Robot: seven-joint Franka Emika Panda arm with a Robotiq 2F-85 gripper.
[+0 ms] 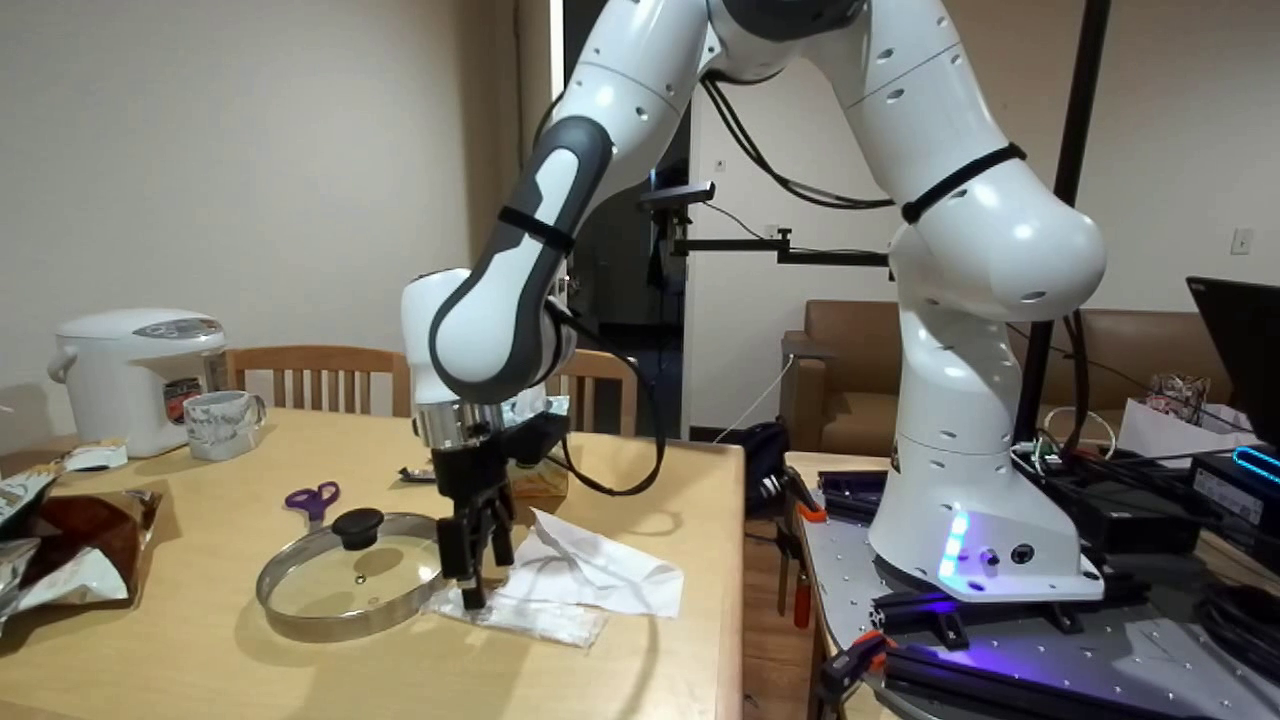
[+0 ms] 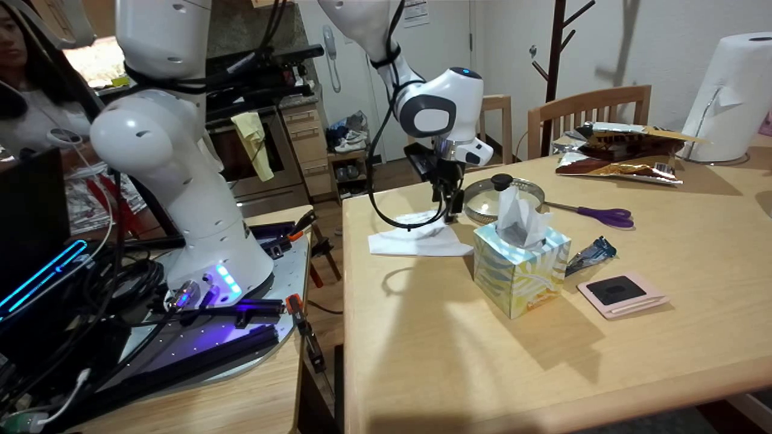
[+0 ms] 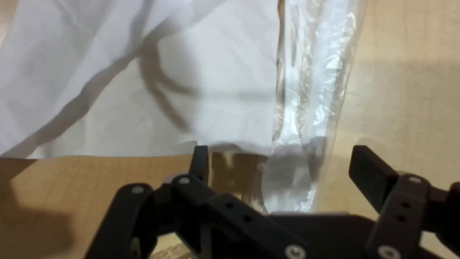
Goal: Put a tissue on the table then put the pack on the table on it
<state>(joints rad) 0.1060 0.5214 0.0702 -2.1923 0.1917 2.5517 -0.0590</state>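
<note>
Pack (image 1: pixel 545 621) points lengthwise toward the glass lid (image 1: pixel 350 585).

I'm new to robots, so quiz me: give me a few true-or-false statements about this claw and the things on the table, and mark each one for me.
1. A creased white tissue lies on the table. True.
2. In the wrist view, the claw-like gripper is open, with the clear-wrapped pack showing in its gap. True.
3. The pack lies in the middle of the tissue. False: it lies along the tissue's edge.
4. Purple-handled scissors lie beside the round glass lid. True.
5. A white handle sits on top of the lid. False: it has a black knob.
</note>
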